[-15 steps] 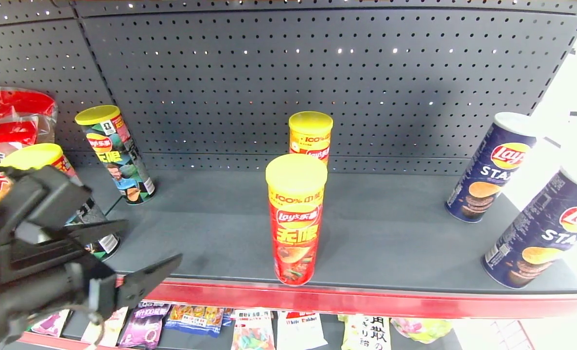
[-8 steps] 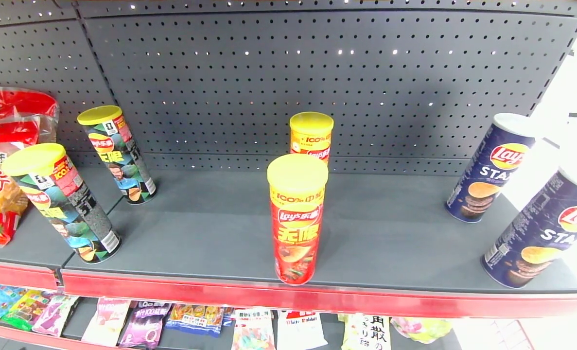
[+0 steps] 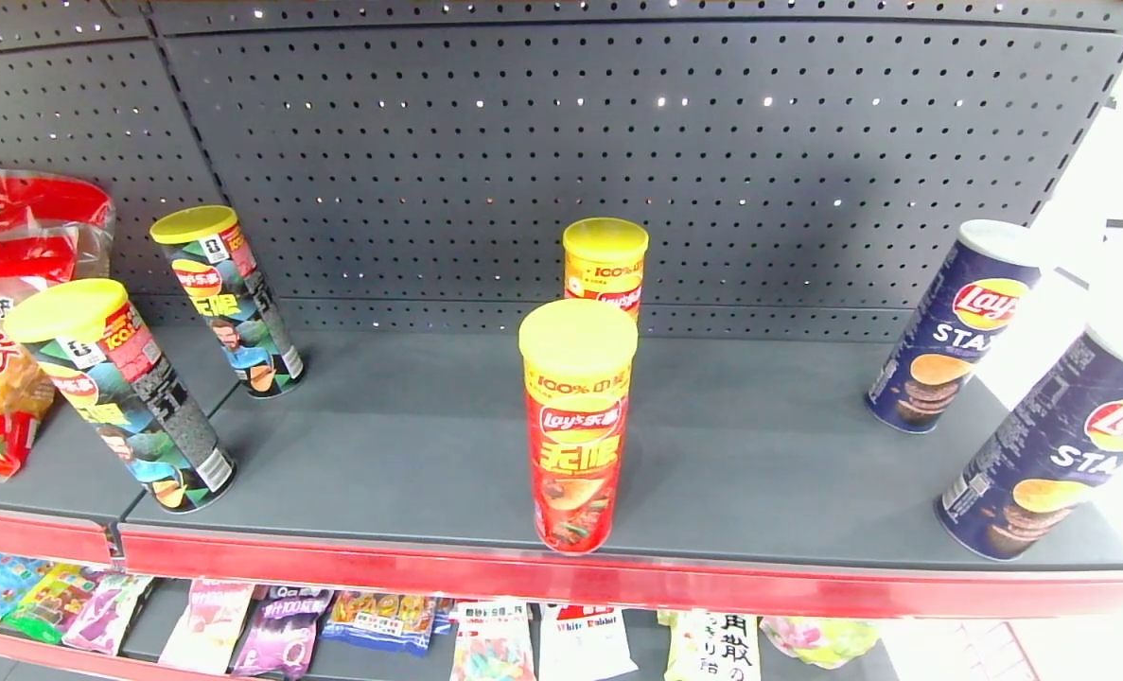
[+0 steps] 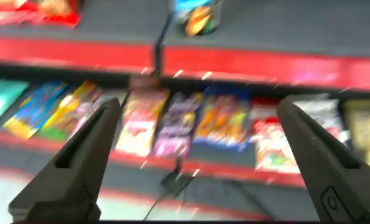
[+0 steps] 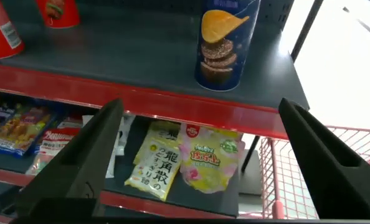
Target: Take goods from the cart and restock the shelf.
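Red chip can (image 3: pixel 575 426) stands upright at shelf (image 3: pixel 760 454) front edge.

chip cans (image 3: pixel 577 426): six, upright, spaced apart; shelf (image 3: pixel 760 454): grey, red-edged

Head view down onto shelf (image 3: pixel 760 454), wrists low, facing its front

pegboard back panel (image 3: pixel 523 170) grey | snack packets (image 3: pixel 381 619) lower tier | red bags (image 3: pixel 31 203) far left
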